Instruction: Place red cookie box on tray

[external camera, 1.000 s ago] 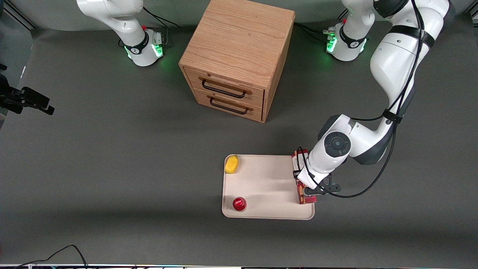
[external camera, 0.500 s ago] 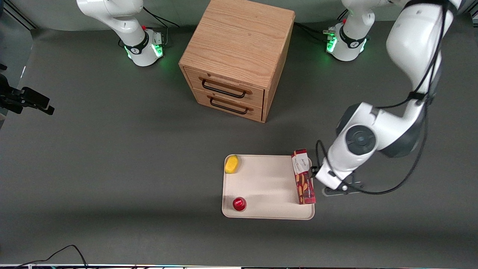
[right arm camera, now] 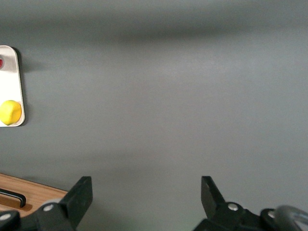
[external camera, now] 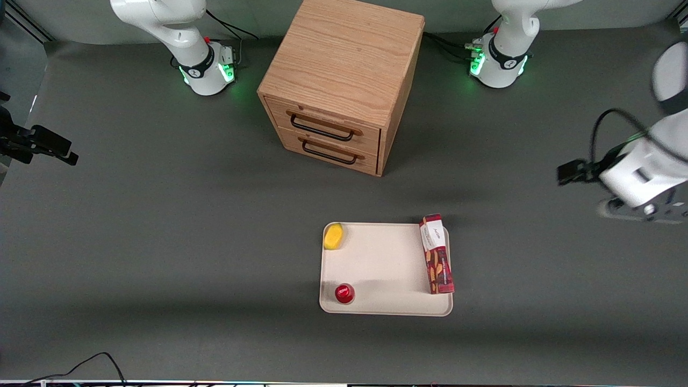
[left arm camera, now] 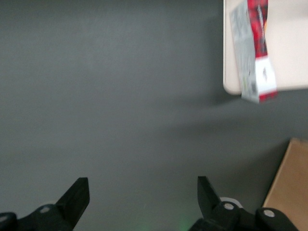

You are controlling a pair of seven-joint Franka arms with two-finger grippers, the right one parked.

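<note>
The red cookie box [external camera: 436, 253] lies along the tray [external camera: 381, 269] on the short side toward the working arm's end, and nothing holds it. In the left wrist view the red cookie box [left arm camera: 255, 48] pokes a little past the tray's [left arm camera: 288, 53] rim. My left gripper [left arm camera: 143, 199] is open and empty over bare grey table. In the front view the left gripper [external camera: 637, 209] hovers well away from the tray, toward the working arm's end and farther from the camera than the box.
On the tray there are also a yellow round thing [external camera: 334, 236] and a small red-topped cup [external camera: 344, 293]. The wooden two-drawer cabinet [external camera: 344, 80] stands farther from the camera than the tray. A black cable [external camera: 97, 365] curls at the near table edge.
The gripper has let go of the red cookie box, which stays on the tray. The left arm has lifted and swung away toward its own end of the table.
</note>
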